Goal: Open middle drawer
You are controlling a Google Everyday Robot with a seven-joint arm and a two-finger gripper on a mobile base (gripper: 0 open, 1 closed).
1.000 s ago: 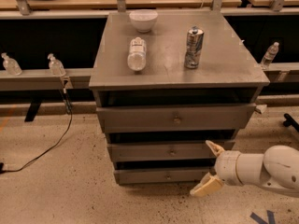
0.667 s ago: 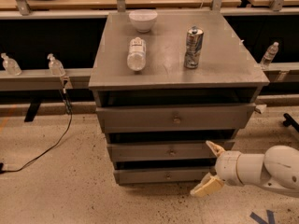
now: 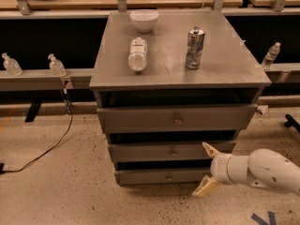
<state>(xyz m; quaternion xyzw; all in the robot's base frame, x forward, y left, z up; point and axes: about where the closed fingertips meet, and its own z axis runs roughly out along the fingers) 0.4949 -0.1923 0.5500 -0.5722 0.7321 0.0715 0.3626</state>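
Note:
The grey cabinet [image 3: 178, 76] has three alike drawers. The middle drawer [image 3: 140, 152] is a flat grey front with a small round knob [image 3: 173, 152] at its centre. It sits under the top drawer [image 3: 140, 119], with a dark gap between them, and above the bottom drawer [image 3: 140, 176]. My gripper [image 3: 206, 169] is open at the lower right, just in front of the cabinet's right side. One cream fingertip [image 3: 208, 148] reaches the middle drawer's right end, the other [image 3: 205, 187] hangs below the bottom drawer. It holds nothing and is right of the knob.
On the cabinet top stand a white bowl [image 3: 144, 19], a lying plastic bottle [image 3: 138, 54] and an upright can [image 3: 194, 48]. Small bottles [image 3: 56, 65] sit on a rail behind. A black cable [image 3: 56, 139] runs over the floor at the left.

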